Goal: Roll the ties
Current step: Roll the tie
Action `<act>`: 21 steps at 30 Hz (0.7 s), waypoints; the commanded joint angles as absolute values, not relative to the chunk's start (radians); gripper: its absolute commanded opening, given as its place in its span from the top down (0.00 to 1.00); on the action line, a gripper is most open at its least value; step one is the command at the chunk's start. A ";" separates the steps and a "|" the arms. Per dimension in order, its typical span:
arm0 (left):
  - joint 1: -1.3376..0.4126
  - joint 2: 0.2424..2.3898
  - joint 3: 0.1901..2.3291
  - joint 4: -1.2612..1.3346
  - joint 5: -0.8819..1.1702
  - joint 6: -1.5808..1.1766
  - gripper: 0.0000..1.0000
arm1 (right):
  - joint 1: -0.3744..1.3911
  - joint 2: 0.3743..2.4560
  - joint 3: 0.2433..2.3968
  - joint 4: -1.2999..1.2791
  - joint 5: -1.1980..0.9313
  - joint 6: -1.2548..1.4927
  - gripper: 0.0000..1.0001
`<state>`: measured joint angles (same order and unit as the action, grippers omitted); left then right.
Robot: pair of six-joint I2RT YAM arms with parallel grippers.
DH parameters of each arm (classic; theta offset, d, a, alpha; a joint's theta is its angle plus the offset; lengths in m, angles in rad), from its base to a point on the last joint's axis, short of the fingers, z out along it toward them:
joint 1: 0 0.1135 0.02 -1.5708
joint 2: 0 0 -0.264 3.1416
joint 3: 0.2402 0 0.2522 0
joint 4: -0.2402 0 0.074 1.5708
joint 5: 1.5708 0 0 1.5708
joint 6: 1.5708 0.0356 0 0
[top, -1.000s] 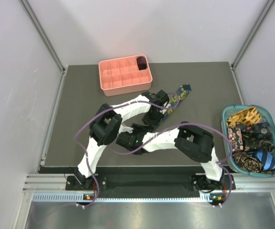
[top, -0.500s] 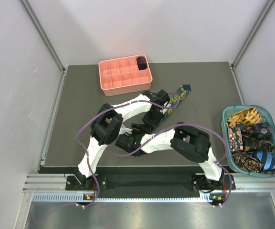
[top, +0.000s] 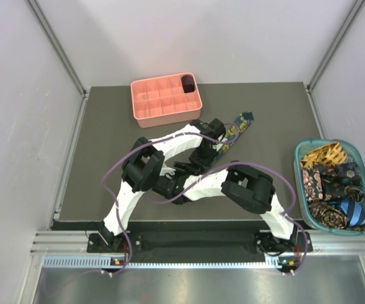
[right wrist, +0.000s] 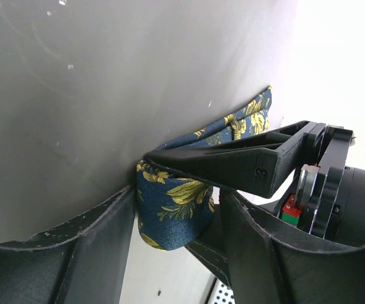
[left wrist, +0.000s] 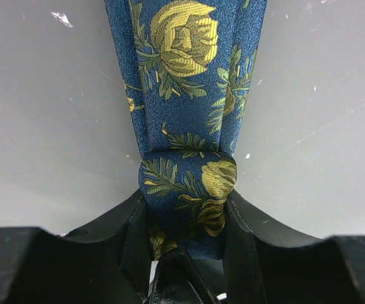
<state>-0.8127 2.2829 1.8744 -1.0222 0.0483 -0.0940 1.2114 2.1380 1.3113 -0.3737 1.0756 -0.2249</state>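
Pointing far-right along a diagonal axis, the tie (top: 239, 123) has its coiled near end clamped by the left end effector (left wrist: 185, 209); the right end effector (right wrist: 177, 202), reaching in low from the side, brackets the coil, grip indeterminate.

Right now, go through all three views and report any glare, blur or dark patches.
Top external: even soft light, sharp, no glare, though the arms cover the coiled end of the navy tie. Left wrist: the tie is crisp; the left pincer, close to the lens, is dark and soft. Right wrist: the right side is blown out white; the right pincer is dark and slightly blurred.
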 commanded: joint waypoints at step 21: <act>-0.834 2.358 1.940 -1.212 0.104 -0.064 0.64 | 1.169 2.158 1.330 -0.475 0.962 -0.095 0.66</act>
